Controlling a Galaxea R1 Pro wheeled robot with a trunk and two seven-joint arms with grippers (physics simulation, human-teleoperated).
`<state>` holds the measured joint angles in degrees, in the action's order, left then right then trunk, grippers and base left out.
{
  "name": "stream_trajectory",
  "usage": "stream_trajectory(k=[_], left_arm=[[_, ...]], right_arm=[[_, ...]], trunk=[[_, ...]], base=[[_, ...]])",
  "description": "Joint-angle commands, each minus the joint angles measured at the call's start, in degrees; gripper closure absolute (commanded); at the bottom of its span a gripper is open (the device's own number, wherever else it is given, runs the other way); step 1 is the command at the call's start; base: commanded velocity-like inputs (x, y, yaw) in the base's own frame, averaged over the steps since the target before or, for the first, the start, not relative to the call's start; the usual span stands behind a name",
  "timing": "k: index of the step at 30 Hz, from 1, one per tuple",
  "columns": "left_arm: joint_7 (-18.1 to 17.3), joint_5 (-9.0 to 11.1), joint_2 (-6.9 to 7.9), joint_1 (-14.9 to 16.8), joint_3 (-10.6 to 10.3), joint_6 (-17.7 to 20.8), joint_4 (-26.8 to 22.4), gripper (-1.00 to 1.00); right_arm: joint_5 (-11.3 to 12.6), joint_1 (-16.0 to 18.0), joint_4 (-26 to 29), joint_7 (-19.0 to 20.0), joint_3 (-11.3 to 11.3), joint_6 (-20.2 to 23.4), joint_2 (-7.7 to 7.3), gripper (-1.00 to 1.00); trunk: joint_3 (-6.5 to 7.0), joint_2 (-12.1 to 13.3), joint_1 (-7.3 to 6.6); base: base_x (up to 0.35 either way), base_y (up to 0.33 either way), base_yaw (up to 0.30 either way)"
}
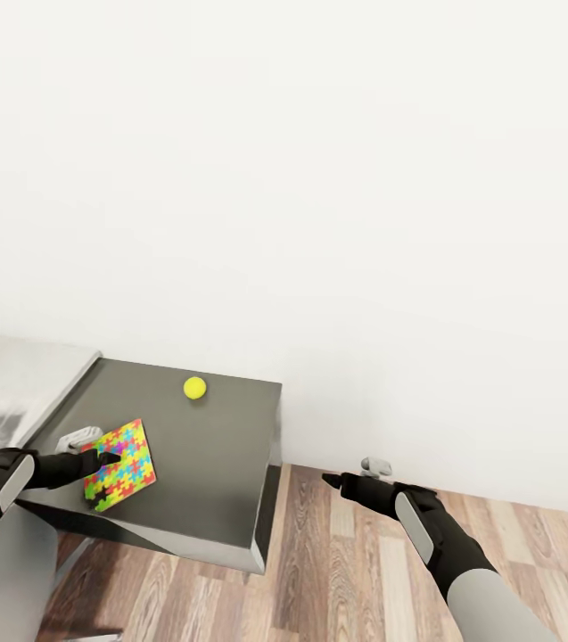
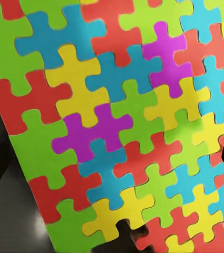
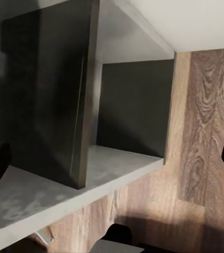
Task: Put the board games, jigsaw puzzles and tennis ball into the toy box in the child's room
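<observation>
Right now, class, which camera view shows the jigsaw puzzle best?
The left wrist view: the jigsaw puzzle is close, every piece distinct. The head view shows it small, at the left gripper on the table.

The head camera looks down from above over the dark desk (image 1: 212, 446), the left wrist camera sits close over the jigsaw puzzle (image 2: 117, 132) there, and the right wrist camera faces the desk's side low over the wood floor (image 3: 206, 132).

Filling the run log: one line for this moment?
left tool at jigsaw puzzle | tennis ball on table | right tool over floor
</observation>
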<state>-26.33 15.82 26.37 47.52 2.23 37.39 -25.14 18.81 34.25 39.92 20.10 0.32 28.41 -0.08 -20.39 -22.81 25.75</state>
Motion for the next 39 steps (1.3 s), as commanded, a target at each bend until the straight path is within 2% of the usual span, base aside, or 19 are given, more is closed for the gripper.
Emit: stream_trajectory(k=[1, 15, 39], left_arm=[[-0.1, 0.1, -0.04, 0.0, 0.2, 0.4, 0.0, -1.0], [-0.1, 0.0, -0.09, 0.0, 0.2, 0.4, 0.0, -1.0], [-0.1, 0.0, -0.09, 0.0, 0.2, 0.2, 0.0, -1.0]], right_arm=[[0.3, 0.0, 0.1, -0.1, 0.0, 0.3, -0.01, -1.0], [0.3, 0.0, 0.0, -0.1, 0.3, 0.2, 0.23, -1.0], [0.3, 0.0, 0.1, -0.1, 0.3, 0.2, 0.26, -1.0]], trunk=[[-0.1, -0.1, 0.03], [0.51, -0.1, 0.03], [2.17, -0.1, 0.03]], base=[[0.0, -0.144, 0.0], [0.0, -0.129, -0.118], [-0.012, -0.029, -0.186]])
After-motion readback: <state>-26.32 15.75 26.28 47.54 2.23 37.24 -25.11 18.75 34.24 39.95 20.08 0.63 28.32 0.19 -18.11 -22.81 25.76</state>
